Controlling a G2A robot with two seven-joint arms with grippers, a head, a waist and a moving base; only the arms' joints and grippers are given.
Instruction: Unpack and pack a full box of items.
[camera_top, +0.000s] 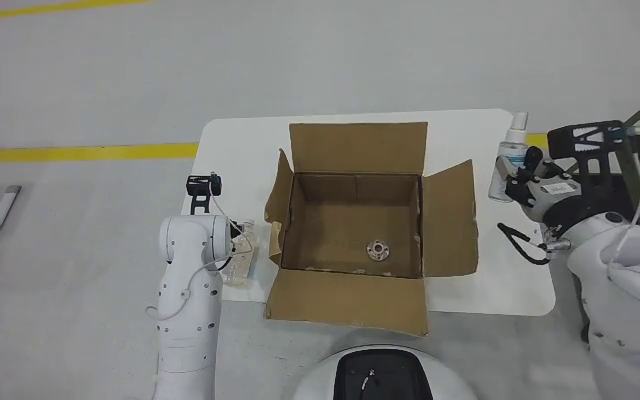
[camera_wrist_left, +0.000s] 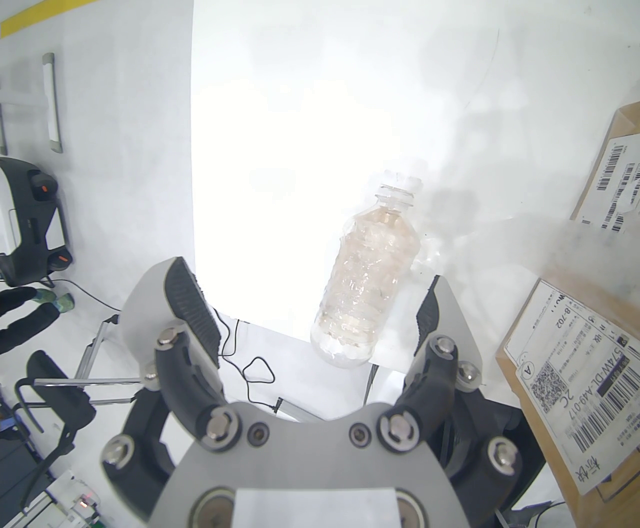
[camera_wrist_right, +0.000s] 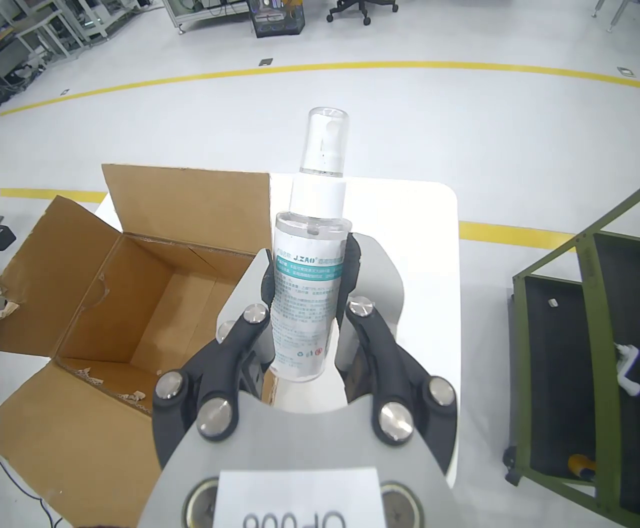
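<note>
Clamping spray bottle, right jaws snug.

Cardboard box showing plain brown, torn edges paler. White labels on box side carrying black barcodes and black print. Table under box glaring white. Small disc inside box looking pale metallic. Spray bottle right of box showing clear cap, white collar, white label with teal band. Plastic bottle left of box looking clear, crinkled, faintly tan. Left gripper wearing black ribbed pads on silver plates. Floor beyond box running grey, yellow line crossing it. Cart far right of box wearing olive green.
</note>
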